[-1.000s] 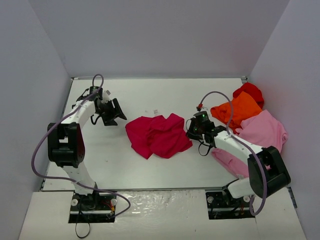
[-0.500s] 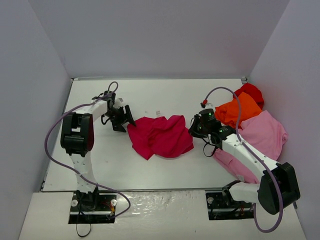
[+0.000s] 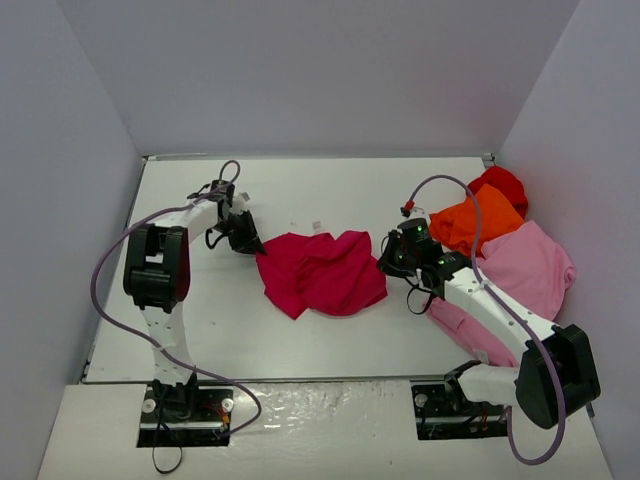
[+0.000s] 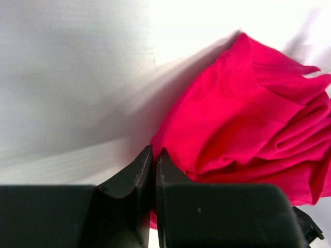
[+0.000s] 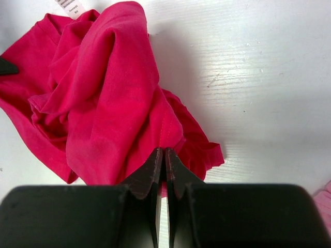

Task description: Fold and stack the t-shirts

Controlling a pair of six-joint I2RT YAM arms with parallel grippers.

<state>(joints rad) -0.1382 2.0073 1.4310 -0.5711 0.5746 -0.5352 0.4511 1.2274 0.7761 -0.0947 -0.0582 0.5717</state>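
On the table, four t-shirts: one crimson, clamped by both arms' jaws; one orange; one pink; one red.

Crimson-magenta t-shirt, plain, no print, w/ white neck label, on white tabletop. At right: orange t-shirt, bright red t-shirt, light pink t-shirt, all solid colours. Left end effector & right end effector black. Left arm & right arm white w/ black joints; cables mauve. Walls pale grey-lilac. Green light on right wrist.
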